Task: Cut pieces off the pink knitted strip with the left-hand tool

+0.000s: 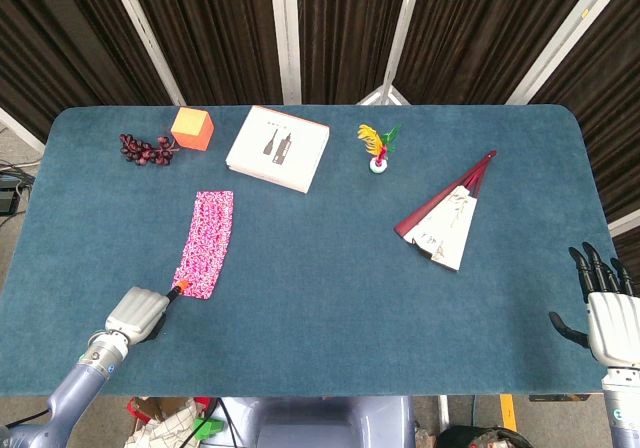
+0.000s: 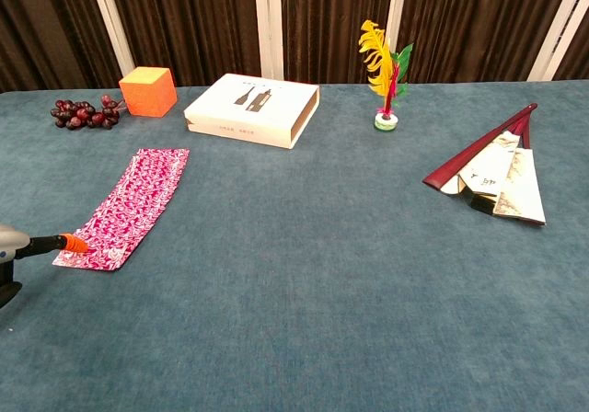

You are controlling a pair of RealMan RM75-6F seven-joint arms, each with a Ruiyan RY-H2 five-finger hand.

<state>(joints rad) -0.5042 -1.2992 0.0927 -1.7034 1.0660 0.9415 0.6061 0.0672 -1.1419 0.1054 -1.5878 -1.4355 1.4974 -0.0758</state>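
Dark curtains hang behind the blue table [image 1: 330,268] I'm working over. At the far left, my left hand [image 1: 136,314] has one finger stretched out [image 2: 53,243], whose orange-covered tip sits right at the near corner of the row of overlapping pink-patterned cards; whether it actually touches the cards I can't tell from either view. The row lies flat on the left part of the table, running away from me towards the grapes [image 1: 146,149] and the orange cube [image 1: 191,127]. It looks whole, so I judge I'm at the start of sliding out a card, with the tip lined up at the row's near end. Next I'd want to bring the tip onto the end card and slide it towards me without dragging the loose row along, since nothing pins it down. Further right lie the white box [image 1: 278,148], the feather toy [image 1: 378,148] and the folded fan [image 1: 447,214]. My right hand [image 1: 606,313] waits at the far right edge, fingers spread, holding nothing
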